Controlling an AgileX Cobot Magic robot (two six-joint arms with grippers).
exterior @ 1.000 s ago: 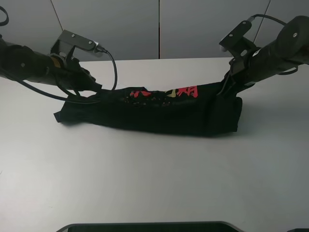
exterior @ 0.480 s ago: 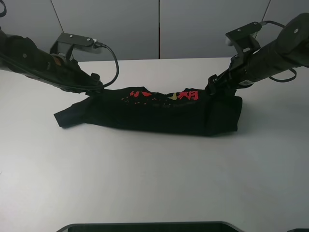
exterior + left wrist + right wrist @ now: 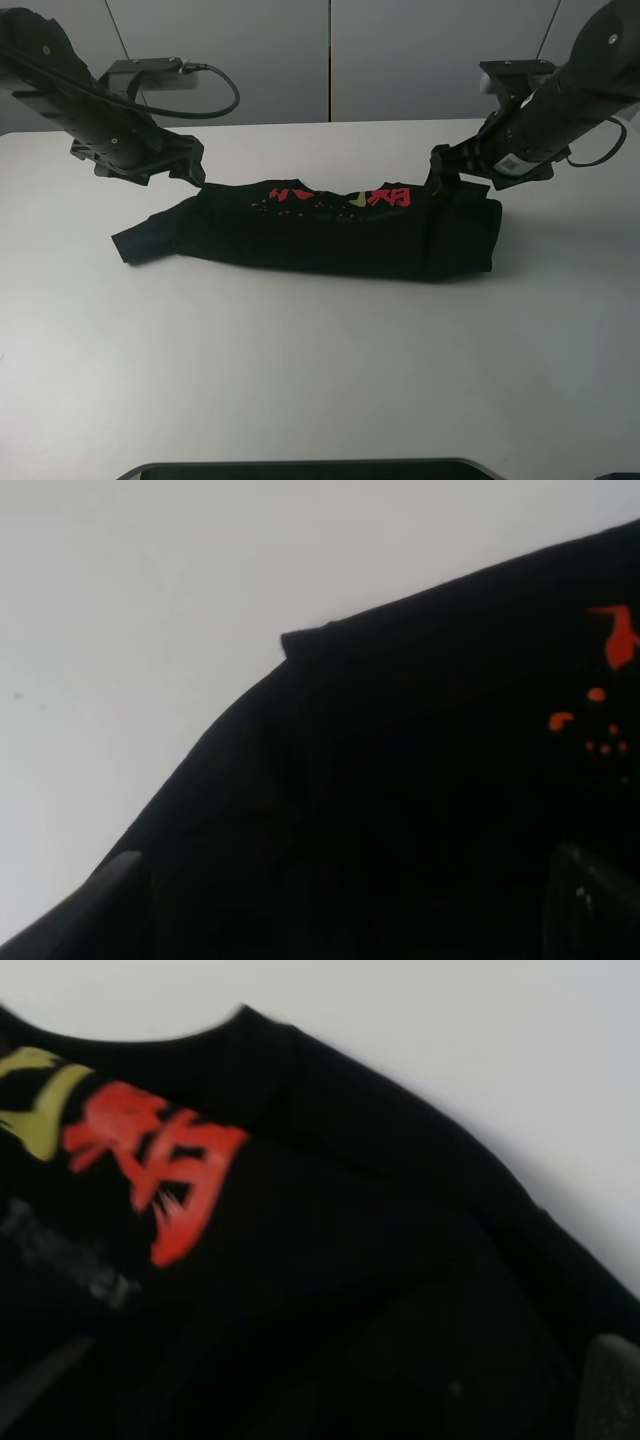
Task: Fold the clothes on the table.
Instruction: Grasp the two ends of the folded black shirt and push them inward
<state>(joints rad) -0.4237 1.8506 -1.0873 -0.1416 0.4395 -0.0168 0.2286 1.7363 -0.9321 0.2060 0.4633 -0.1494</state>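
The black T-shirt (image 3: 320, 235) lies on the white table (image 3: 300, 380) folded into a long band, with its red and yellow characters (image 3: 340, 197) along the far edge and a sleeve (image 3: 135, 243) sticking out at the left. My left gripper (image 3: 190, 170) hovers just above the band's far left corner, open and empty. My right gripper (image 3: 440, 170) hovers above the far right part, open and empty. In the left wrist view the shirt (image 3: 400, 780) fills the space between the spread fingers (image 3: 110, 880). The right wrist view shows the shirt (image 3: 300, 1260) and its red print (image 3: 160, 1160).
A dark flat object (image 3: 300, 468) lies at the table's front edge. Grey wall panels (image 3: 330, 60) stand behind the table. A cable (image 3: 225, 95) loops off the left wrist. Bare tabletop lies in front of the shirt.
Both grippers have let go of the shirt's far edge. The raised edge has dropped and the shirt lies flatter.
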